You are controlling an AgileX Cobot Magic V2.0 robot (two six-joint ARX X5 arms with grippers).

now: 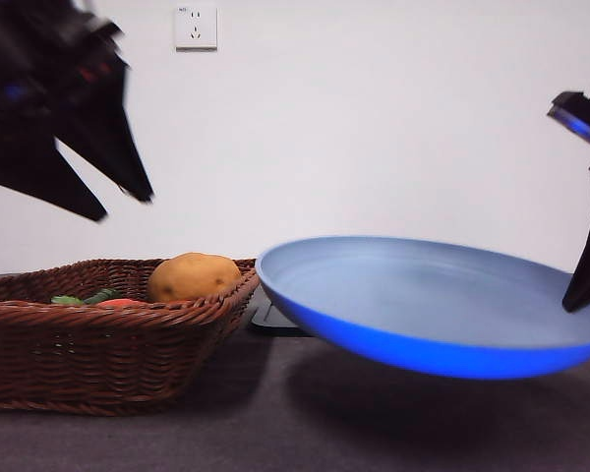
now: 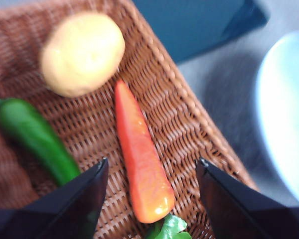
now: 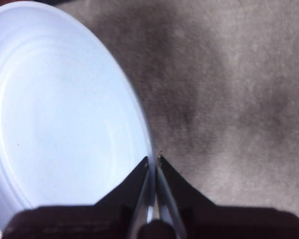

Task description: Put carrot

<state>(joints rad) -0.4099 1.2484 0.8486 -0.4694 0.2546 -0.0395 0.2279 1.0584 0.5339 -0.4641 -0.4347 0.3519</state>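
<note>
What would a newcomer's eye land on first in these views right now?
First the blue plate, held off the table by its rim in the right claw and tilted. Next the left claw, open above the basket, with the carrot lying below its jaws. A potato and a green pepper lie beside the carrot in the basket.
</note>
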